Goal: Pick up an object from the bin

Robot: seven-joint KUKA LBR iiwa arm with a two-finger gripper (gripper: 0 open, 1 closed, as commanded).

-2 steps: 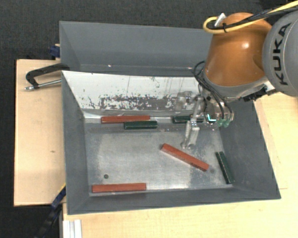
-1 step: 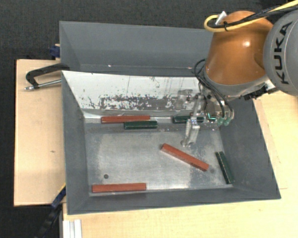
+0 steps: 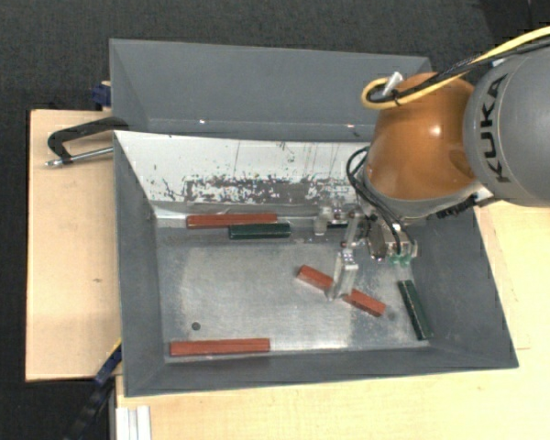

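Note:
My gripper (image 3: 345, 269) hangs low over the right half of the bin floor. Its tip comes down over the middle of a long red bar. One end of the bar lies just left of the tip, and the other end lies just right of it and a little nearer the front. A dark green bar (image 3: 412, 309) lies further right, by the right wall. Nothing shows held in the gripper.
A long red bar (image 3: 220, 346) lies along the front wall at the left. Another red bar (image 3: 231, 219) and a dark green bar (image 3: 259, 232) lie side by side by the back wall. The arm's orange cover hangs over the bin's right back corner.

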